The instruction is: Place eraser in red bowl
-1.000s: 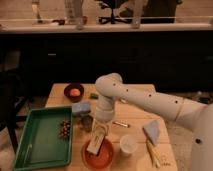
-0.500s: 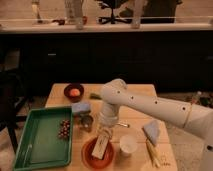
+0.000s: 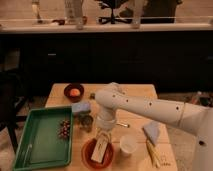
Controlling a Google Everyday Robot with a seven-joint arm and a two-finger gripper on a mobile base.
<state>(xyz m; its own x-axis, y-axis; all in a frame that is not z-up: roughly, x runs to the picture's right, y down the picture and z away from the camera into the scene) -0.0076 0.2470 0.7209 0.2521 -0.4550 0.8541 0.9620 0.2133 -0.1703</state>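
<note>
The white arm reaches from the right across the wooden table (image 3: 135, 92) and bends down over the red bowl (image 3: 88, 153), which stands at the near edge, at about 6 o'clock from the table's middle. The gripper (image 3: 102, 146) hangs directly above the bowl with its fingers closed. A light rectangular piece lies between them and the bowl, but I cannot tell if this is the eraser or if the fingers touch it.

At 3 o'clock from the bowl, just beside it, stands a white cup (image 3: 127, 146). At 9 o'clock lies a green tray (image 3: 35, 140) with a dark cluster inside. At 11 o'clock from the table's middle is a small maroon bowl (image 3: 73, 92) with an orange ball, and a light blue block (image 3: 81, 107) lies near it.
</note>
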